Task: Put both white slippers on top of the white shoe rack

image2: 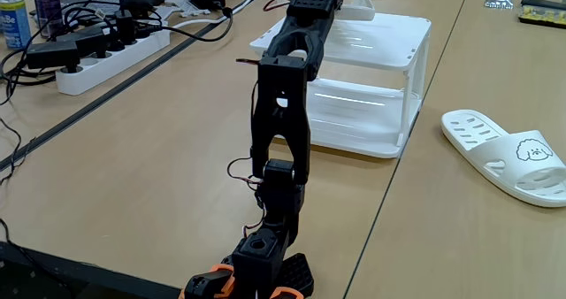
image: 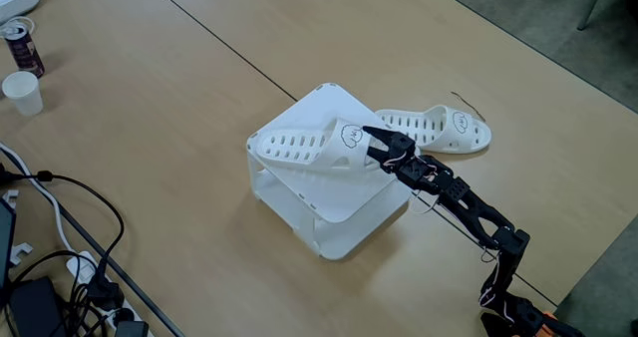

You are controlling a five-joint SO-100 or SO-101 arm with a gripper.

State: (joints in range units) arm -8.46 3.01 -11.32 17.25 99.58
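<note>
Slipper point(image: 309, 146) in gripper point(image: 371, 141) — atop rack point(image: 339, 202)

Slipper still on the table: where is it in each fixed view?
One fixed view: the slipper on the table lies right of centre, just beyond the shoe rack, near its far right corner.
Other fixed view: the same slipper lies at the right edge, right of the rack.
Shared landmark: the white shoe rack.
</note>
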